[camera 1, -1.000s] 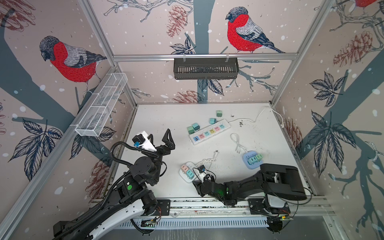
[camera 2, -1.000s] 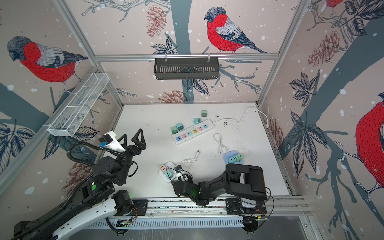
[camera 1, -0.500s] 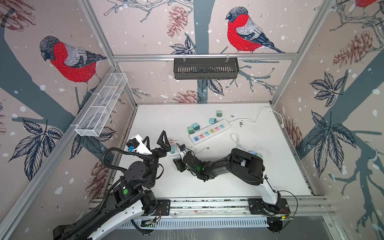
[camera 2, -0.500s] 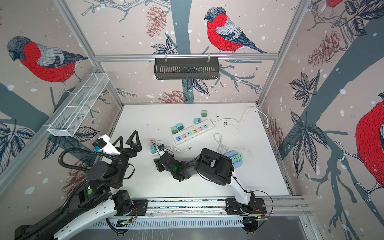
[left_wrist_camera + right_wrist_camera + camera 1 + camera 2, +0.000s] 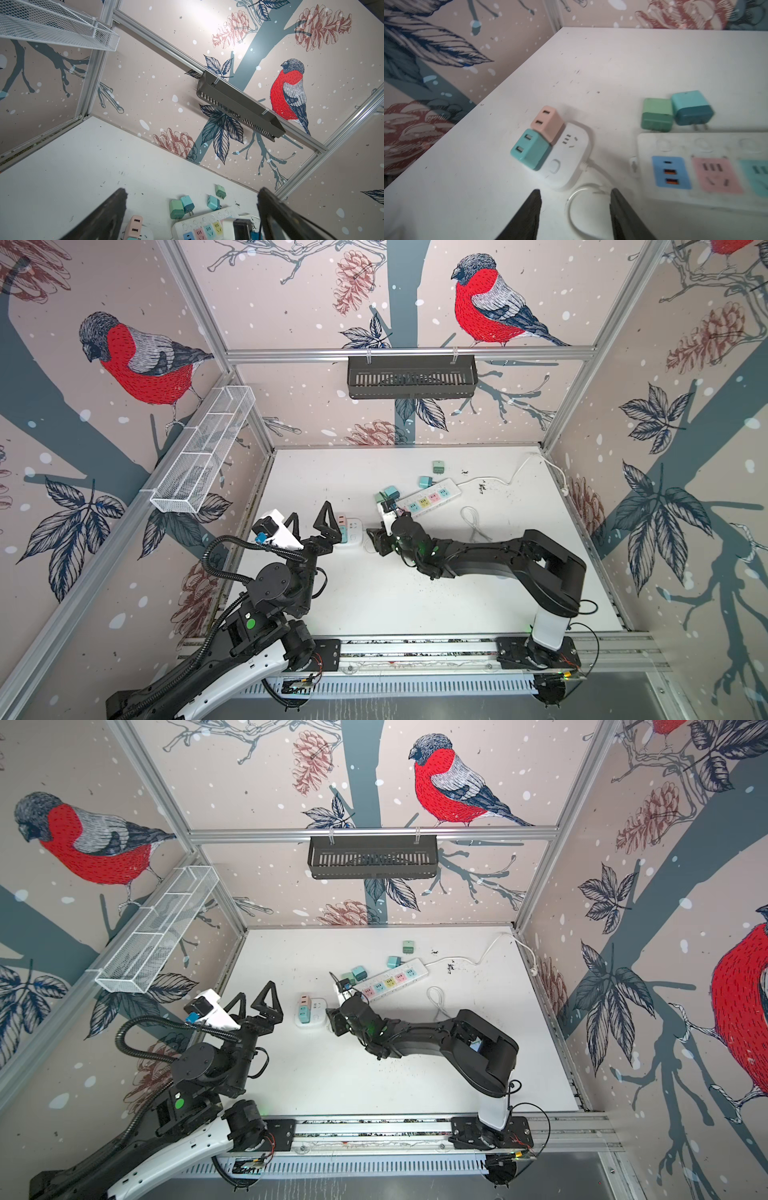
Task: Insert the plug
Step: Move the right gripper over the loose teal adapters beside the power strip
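A small white socket block lies left of the middle of the table, with a pink adapter and a teal adapter plugged into it. Its white cable loops between the open jaws of my right gripper, which holds nothing. My left gripper stands wide open just left of the block, off the table. A loose green plug and a teal plug lie beside the long power strip.
Two more loose plugs, a teal plug and a green plug, lie behind the strip. The strip's cord runs to the back right corner. A coiled white cable lies right of the strip. A black basket and a wire basket hang on the walls.
The small socket block has gone from the front middle to the left, beside my left gripper. My right arm stretched out after it and now sits just right of it. The left gripper hardly moved.
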Controlling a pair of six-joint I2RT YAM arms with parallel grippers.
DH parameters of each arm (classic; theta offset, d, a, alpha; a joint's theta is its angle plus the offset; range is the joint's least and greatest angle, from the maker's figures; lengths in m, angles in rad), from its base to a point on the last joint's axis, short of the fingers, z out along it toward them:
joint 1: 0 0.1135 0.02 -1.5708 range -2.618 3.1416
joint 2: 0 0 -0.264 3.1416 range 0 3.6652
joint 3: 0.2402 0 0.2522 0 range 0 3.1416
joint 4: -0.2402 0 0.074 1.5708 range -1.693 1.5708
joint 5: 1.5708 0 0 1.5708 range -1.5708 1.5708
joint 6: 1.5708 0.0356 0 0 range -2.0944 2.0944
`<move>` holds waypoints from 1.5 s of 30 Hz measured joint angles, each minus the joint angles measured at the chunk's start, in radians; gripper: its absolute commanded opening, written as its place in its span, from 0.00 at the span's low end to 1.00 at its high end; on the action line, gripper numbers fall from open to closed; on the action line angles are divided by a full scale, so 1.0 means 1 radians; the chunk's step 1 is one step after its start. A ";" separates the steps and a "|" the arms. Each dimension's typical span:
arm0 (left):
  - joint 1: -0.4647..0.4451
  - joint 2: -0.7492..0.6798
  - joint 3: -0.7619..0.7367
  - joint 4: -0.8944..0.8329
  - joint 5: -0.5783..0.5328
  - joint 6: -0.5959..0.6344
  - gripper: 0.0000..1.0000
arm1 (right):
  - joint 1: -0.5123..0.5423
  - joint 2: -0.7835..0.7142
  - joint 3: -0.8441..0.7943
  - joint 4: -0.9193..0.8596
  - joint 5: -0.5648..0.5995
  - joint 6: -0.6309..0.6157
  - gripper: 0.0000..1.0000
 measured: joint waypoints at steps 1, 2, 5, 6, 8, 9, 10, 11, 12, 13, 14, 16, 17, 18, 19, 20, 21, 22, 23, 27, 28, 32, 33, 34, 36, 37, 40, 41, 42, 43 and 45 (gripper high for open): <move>0.000 0.002 0.000 0.000 0.000 0.000 0.97 | -0.028 0.009 0.021 -0.026 0.006 -0.001 0.54; 0.000 0.005 0.000 0.000 0.000 0.000 0.97 | -0.055 0.027 0.052 -0.054 0.017 -0.003 0.54; 0.000 0.011 0.000 0.000 0.000 0.001 0.97 | -0.128 0.092 0.143 -0.122 0.027 -0.026 0.59; 0.000 0.013 0.000 0.000 0.000 0.001 0.97 | -0.147 0.111 0.166 -0.141 0.029 -0.026 0.60; 0.000 0.020 0.000 0.001 0.000 0.005 0.97 | -0.195 0.153 0.225 -0.191 0.029 -0.035 0.62; 0.000 0.023 0.000 0.001 0.000 0.008 0.97 | -0.214 0.169 0.248 -0.209 0.029 -0.042 0.62; 0.000 0.026 0.000 0.001 0.000 0.008 0.97 | -0.240 0.190 0.279 -0.232 0.029 -0.048 0.62; 0.000 0.030 0.002 0.001 0.000 0.008 0.97 | -0.261 0.208 0.305 -0.251 0.029 -0.048 0.62; 0.000 0.032 0.002 0.001 0.000 0.008 0.97 | -0.281 0.223 0.327 -0.268 0.030 -0.049 0.62; 0.000 0.034 0.002 0.001 0.000 0.008 0.97 | -0.304 0.239 0.348 -0.289 0.029 -0.049 0.62; 0.000 0.037 0.002 0.002 0.000 0.008 0.97 | -0.322 0.251 0.361 -0.306 0.029 -0.049 0.63; 0.000 0.040 0.002 0.002 0.000 0.008 0.97 | -0.356 0.273 0.380 -0.337 0.024 -0.052 0.65; 0.000 0.042 0.002 0.002 0.000 0.008 0.97 | -0.370 0.282 0.386 -0.351 0.022 -0.052 0.67; 0.000 0.043 0.002 0.002 0.000 0.008 0.97 | -0.382 0.289 0.390 -0.362 0.021 -0.053 0.68; 0.000 0.044 0.002 0.003 0.000 0.008 0.97 | -0.399 0.297 0.395 -0.377 0.016 -0.053 0.71; 0.000 0.046 0.002 0.004 0.000 0.008 0.97 | -0.416 0.306 0.402 -0.388 0.012 -0.053 0.73; 0.000 0.047 0.002 0.004 0.000 0.009 0.97 | -0.428 0.314 0.410 -0.396 0.008 -0.054 0.74; 0.000 0.047 0.002 0.004 0.001 0.009 0.97 | -0.442 0.322 0.420 -0.399 0.008 -0.068 0.74; 0.000 0.048 0.002 0.004 0.001 0.009 0.97 | -0.455 0.330 0.431 -0.402 0.001 -0.073 0.75; 0.000 0.049 0.006 0.005 0.002 0.009 0.97 | -0.474 0.372 0.492 -0.414 -0.001 -0.082 0.74; 0.000 0.049 0.006 0.006 0.002 0.009 0.97 | -0.473 0.389 0.514 -0.422 -0.001 -0.090 0.74; 0.000 0.049 0.006 0.007 0.002 0.010 0.97 | -0.473 0.430 0.562 -0.429 0.001 -0.109 0.75; 0.000 0.049 0.006 0.007 0.002 0.014 0.97 | -0.474 0.433 0.563 -0.428 0.003 -0.110 0.74; 0.000 0.049 0.006 0.008 0.002 0.021 0.97 | -0.474 0.434 0.562 -0.427 0.006 -0.116 0.74; 0.000 0.051 0.006 0.008 0.002 0.024 0.97 | -0.474 0.434 0.551 -0.422 0.023 -0.117 0.73; 0.000 0.054 0.006 0.008 0.002 0.026 0.97 | -0.474 0.428 0.533 -0.408 0.031 -0.116 0.73; 0.000 0.061 0.006 0.008 0.006 0.026 0.97 | -0.469 0.371 0.432 -0.375 0.049 -0.109 0.73; 0.000 0.063 0.007 0.009 0.008 0.026 0.97 | -0.467 0.348 0.393 -0.361 0.053 -0.107 0.73; 0.000 0.066 0.007 0.009 0.009 0.026 0.97 | -0.463 0.320 0.349 -0.343 0.056 -0.102 0.74; 0.000 0.068 0.007 0.009 0.010 0.027 0.97 | -0.459 0.293 0.306 -0.336 0.064 -0.099 0.73; 0.000 0.070 0.007 0.010 0.010 0.027 0.97 | -0.450 0.246 0.231 -0.316 0.072 -0.092 0.74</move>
